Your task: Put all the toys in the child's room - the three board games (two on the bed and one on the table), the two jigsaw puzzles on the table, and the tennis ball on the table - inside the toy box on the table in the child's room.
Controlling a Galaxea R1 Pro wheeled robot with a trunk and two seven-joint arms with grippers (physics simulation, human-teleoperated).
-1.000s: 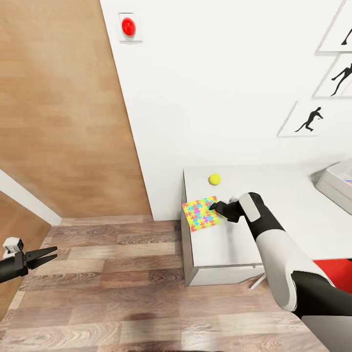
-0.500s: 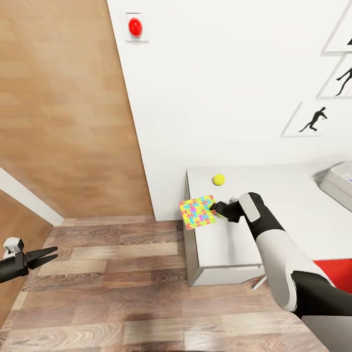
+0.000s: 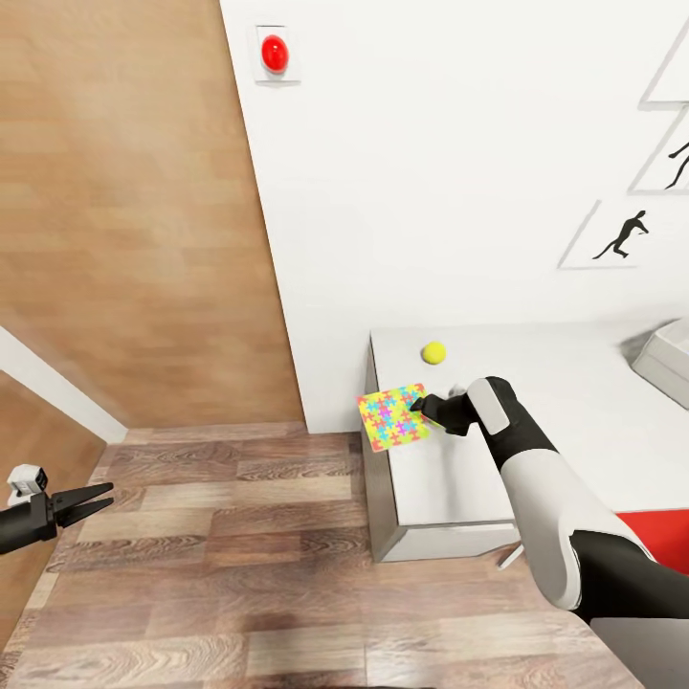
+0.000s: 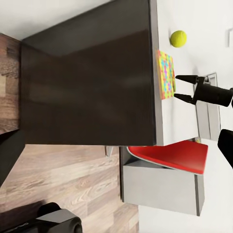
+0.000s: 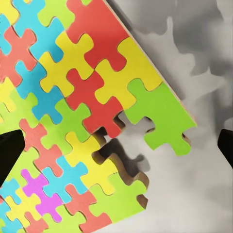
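Observation:
A jigsaw puzzle of yellow, green, red and blue pieces lies flat at the left end of the grey table, part of it hanging over the edge. My right gripper is open right beside the puzzle's right side. In the right wrist view the puzzle lies under the right gripper, whose dark fingertips stand wide apart. The left wrist view shows the puzzle edge-on and the spread right gripper. The tennis ball rests behind the puzzle. The toy box shows at the far right. My left gripper hangs open over the floor.
A red chair stands under the table at the right. The table's dark side panel faces the wood-plank floor. A wooden door and a white wall with dancer pictures close off the back.
The right gripper has shifted left along the table and slid the puzzle farther over the left edge. The head view has drifted, moving everything rightward. The left arm stayed put.

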